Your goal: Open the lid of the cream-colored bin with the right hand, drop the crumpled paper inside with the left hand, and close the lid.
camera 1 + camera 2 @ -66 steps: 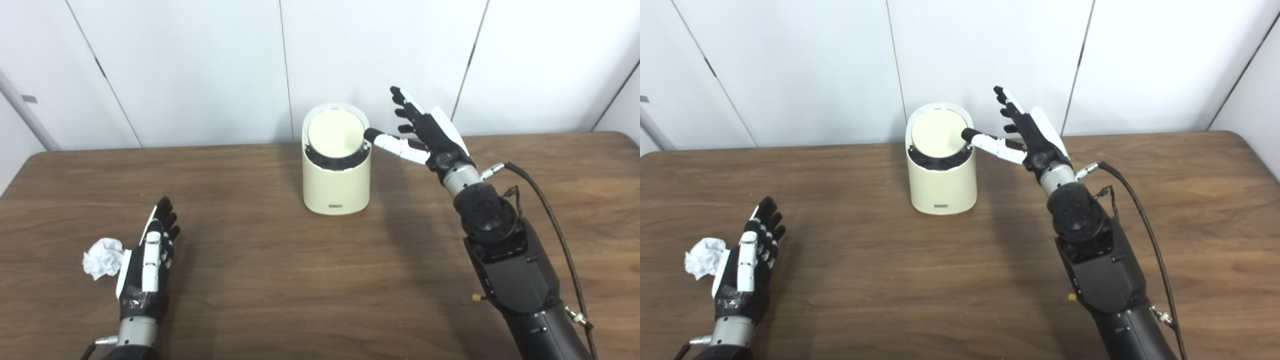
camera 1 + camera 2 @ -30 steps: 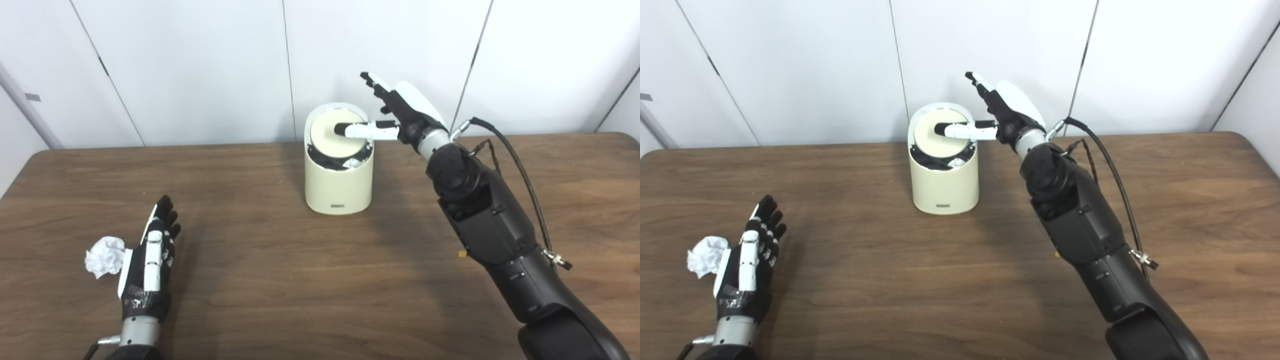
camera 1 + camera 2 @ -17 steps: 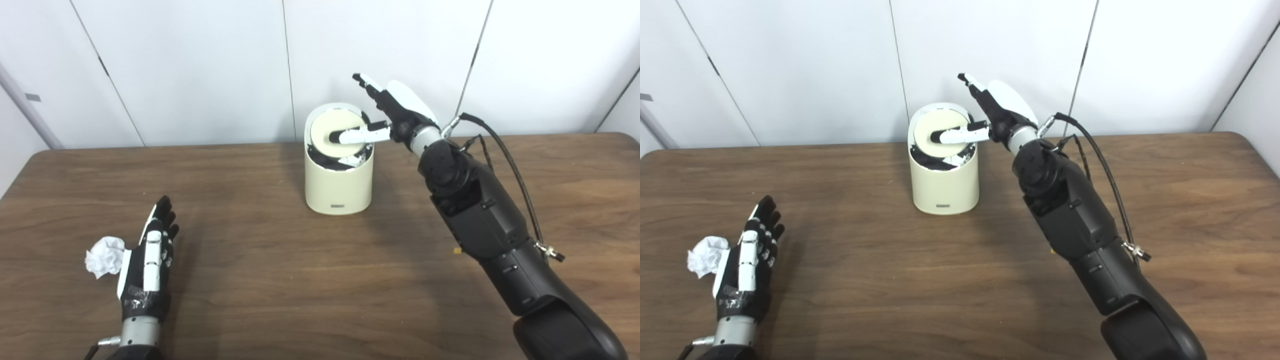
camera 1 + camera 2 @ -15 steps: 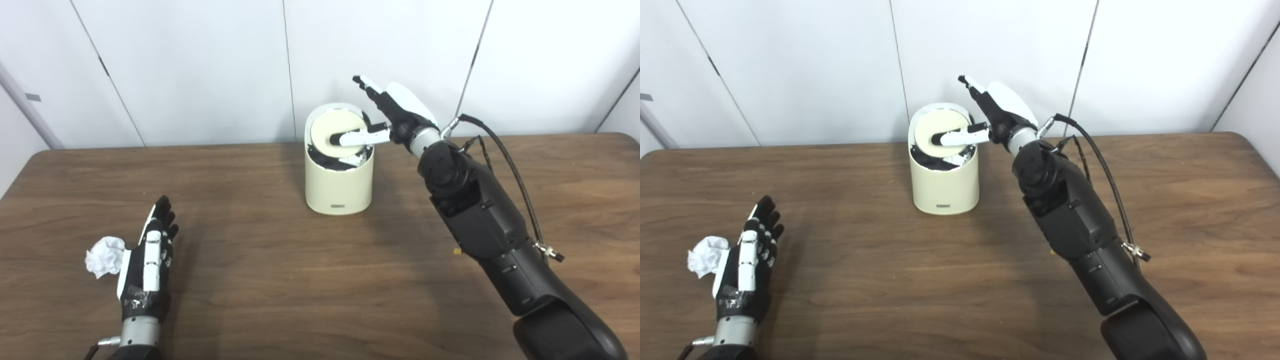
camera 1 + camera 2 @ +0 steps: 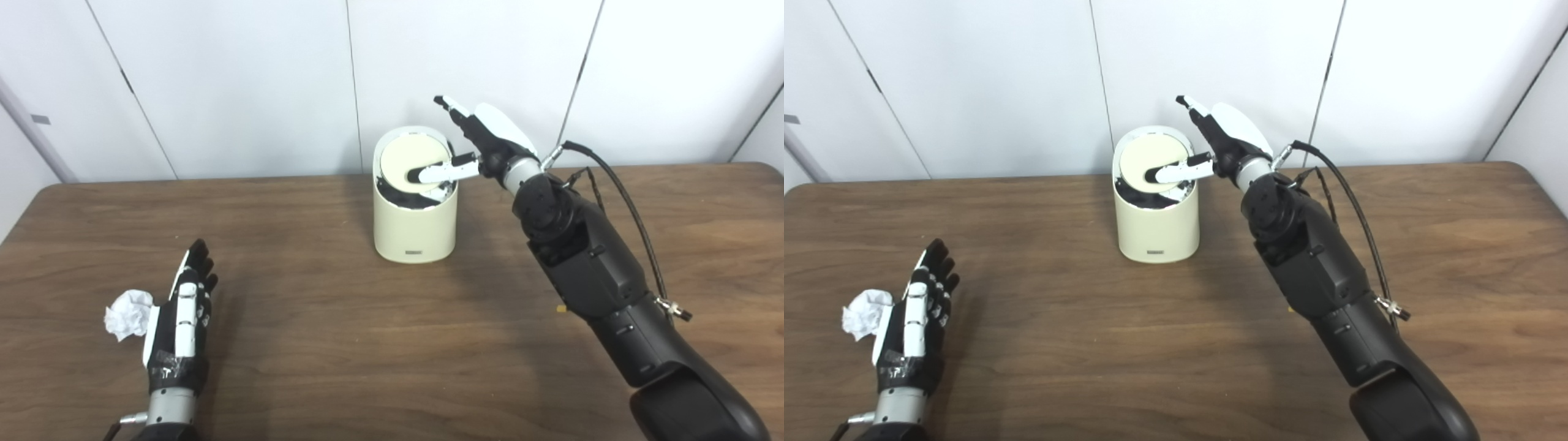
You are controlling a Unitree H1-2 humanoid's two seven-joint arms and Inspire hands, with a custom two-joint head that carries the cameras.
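Note:
The cream-colored bin stands upright at the table's far middle. Its round lid is tilted up toward me, and a dark gap shows below its front edge. My right hand hovers at the bin's right, fingers spread and pointing up, thumb lying across the lid's front right. It holds nothing. The crumpled white paper lies on the table at the near left. My left hand hovers palm sideways just to the right of the paper, fingers apart, not holding it.
The brown wooden table spreads between both arms. White wall panels stand close behind the bin. A black cable loops off my right forearm.
My right hand swung in from the bin's right until its thumb lay over the lid; the thumb tip has since slid toward the lid's front. The left hand and paper stayed put.

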